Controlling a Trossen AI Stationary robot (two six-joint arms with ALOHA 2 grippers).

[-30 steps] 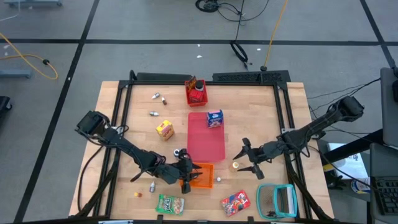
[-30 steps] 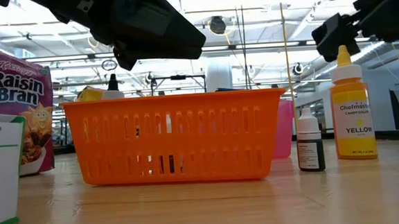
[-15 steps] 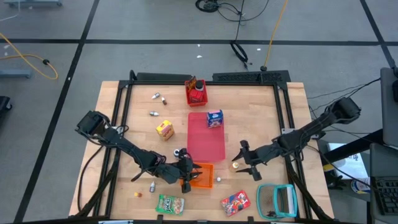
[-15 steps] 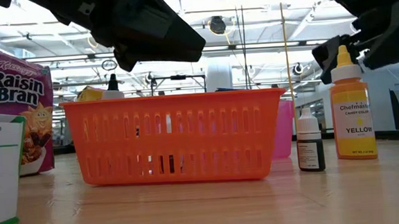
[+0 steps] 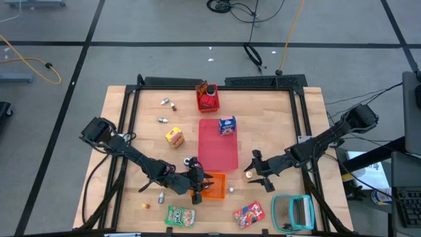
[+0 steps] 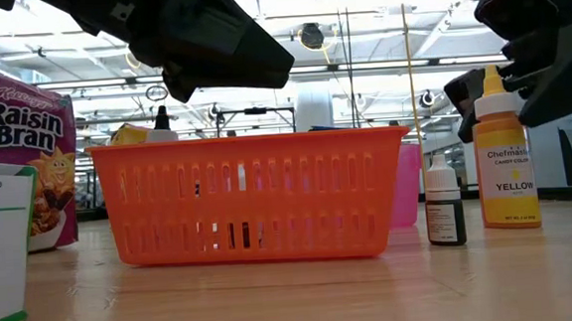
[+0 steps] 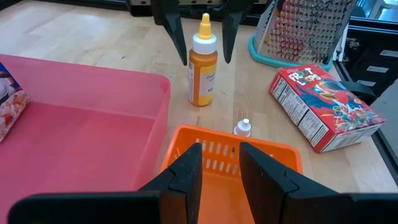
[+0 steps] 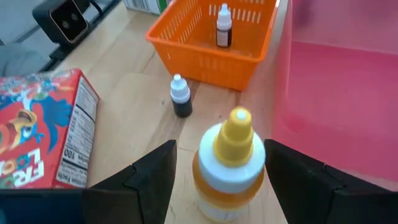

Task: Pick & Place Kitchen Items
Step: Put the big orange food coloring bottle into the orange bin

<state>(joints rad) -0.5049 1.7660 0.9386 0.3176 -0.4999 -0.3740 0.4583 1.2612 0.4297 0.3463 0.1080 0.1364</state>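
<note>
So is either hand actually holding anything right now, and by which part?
Nothing is held. The right hand is open, its fingers either side of the yellow bottle near the neck, not gripping. The left hand hangs empty over the orange basket.

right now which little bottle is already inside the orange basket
The dark bottle with the white cap standing in the orange basket. The other small dark bottle stands on the table outside it, and the yellow bottle sits between the right gripper fingers.
</note>
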